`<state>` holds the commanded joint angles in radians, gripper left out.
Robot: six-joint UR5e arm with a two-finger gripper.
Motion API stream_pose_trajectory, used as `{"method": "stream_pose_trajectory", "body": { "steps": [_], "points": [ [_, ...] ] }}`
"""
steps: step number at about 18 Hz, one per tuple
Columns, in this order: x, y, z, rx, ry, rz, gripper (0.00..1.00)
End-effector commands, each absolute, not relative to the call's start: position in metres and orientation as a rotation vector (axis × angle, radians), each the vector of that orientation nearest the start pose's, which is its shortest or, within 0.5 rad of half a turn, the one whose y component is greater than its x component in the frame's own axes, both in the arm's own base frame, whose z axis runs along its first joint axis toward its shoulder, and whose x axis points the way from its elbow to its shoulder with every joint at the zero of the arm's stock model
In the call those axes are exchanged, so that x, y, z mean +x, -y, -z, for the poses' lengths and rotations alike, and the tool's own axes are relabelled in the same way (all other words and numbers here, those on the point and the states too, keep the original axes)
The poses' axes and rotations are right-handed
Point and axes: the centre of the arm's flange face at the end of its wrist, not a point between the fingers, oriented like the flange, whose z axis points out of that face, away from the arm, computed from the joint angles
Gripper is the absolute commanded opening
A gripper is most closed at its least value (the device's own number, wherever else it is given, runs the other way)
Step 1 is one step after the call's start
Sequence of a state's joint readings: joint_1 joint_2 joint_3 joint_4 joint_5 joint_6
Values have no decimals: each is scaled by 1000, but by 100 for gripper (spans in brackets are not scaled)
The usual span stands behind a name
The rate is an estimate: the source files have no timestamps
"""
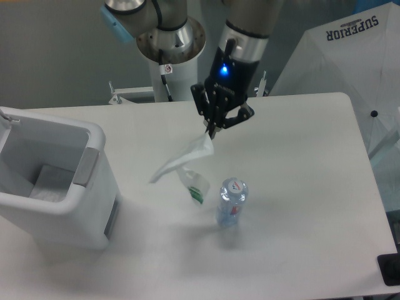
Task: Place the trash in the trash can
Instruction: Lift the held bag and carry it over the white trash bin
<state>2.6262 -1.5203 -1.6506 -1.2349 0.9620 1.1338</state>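
claw pinching thin white bag, green strip

Thin crinkly plastic bag, clear glossy bottle, smooth white plastic bin, matte table.

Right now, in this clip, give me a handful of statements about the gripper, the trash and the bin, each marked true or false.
1. The gripper is pinching the white plastic bag, which hangs from it above the table. True.
2. The water bottle is already inside the trash can. False: it stands upright on the table, to the right of the can.
3. The trash can sits at the left side of the table. True.
4. The bag has a green strip near its lower end. True.
5. The bottle lies on its side. False: it is upright, its cap facing up.
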Motion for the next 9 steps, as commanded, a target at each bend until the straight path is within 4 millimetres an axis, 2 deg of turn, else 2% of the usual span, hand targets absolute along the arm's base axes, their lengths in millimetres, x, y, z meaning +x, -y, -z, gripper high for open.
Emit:
{"method": "stream_pose_trajectory", "body": {
  "steps": [5,9],
  "points": [
    [-302,-404,-564,-2369,-187,30,0],
    [-271,-417,-576,-2333,-226,64,0]
  ]
}}
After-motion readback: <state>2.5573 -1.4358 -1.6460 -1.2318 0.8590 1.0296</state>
